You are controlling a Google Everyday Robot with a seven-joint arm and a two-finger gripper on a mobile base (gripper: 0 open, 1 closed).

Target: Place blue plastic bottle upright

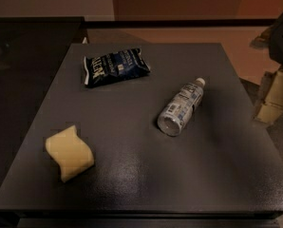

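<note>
The blue plastic bottle (181, 107) lies on its side right of the middle of the dark grey table (132, 175). It is clear, with a pale white-and-blue label. Its white cap (200, 81) points to the far right and its base faces the camera. My gripper (274, 99) shows as pale blocky parts under a dark arm section at the right edge of the view. It is off the table's right side, well apart from the bottle, and holds nothing that I can see.
A dark blue crinkled snack bag (115, 66) lies at the back of the table, left of the bottle. A yellow sponge (69, 152) lies near the front left. A dark counter (32, 37) stands to the left.
</note>
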